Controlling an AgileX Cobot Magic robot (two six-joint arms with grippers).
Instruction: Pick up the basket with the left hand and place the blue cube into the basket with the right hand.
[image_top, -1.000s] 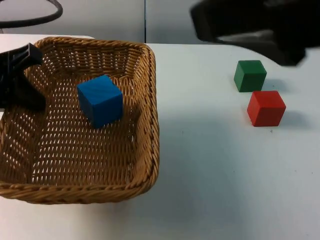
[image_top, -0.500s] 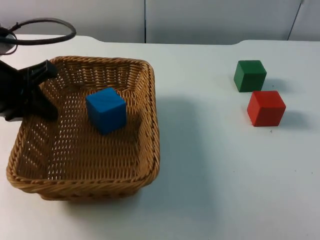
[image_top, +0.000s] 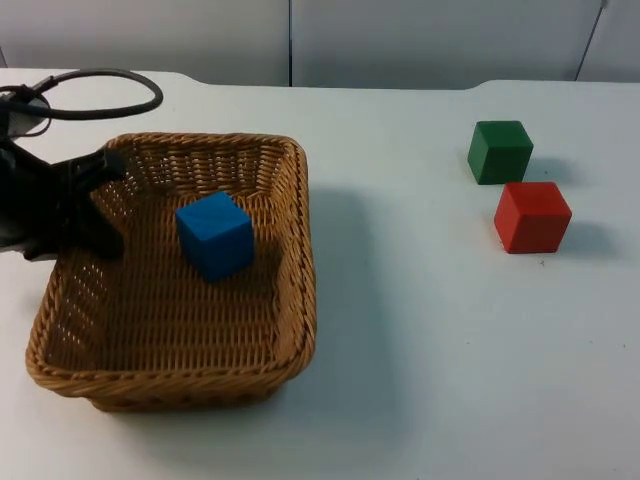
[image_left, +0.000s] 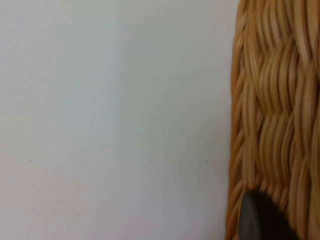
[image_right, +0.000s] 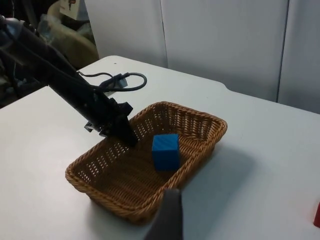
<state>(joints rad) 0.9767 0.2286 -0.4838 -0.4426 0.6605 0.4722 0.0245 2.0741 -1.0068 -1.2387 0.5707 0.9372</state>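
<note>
The woven basket (image_top: 290, 300) stands at the table's left, and the blue cube (image_top: 214, 235) lies inside it near the far wall. My left gripper (image_top: 88, 205) is shut on the basket's left rim, one finger (image_top: 100, 240) inside the wall. The left wrist view shows the basket's wall (image_left: 272, 100) close up beside bare table. I cannot tell whether the basket touches the table. From the right wrist view the basket (image_right: 197, 150), the blue cube (image_right: 165, 150) and the left gripper (image_right: 117, 127) are seen from a distance; my right gripper (image_right: 169, 220) hangs high, well off to the basket's right.
A green cube (image_top: 500, 151) and a red cube (image_top: 532, 216) sit close together at the right of the table (image_top: 430, 380). A black cable loop (image_top: 110, 90) lies behind the basket's far left corner.
The basket with the blue cube has sunk lower, held by the left gripper. The right arm has withdrawn out of the top view's upper right.
</note>
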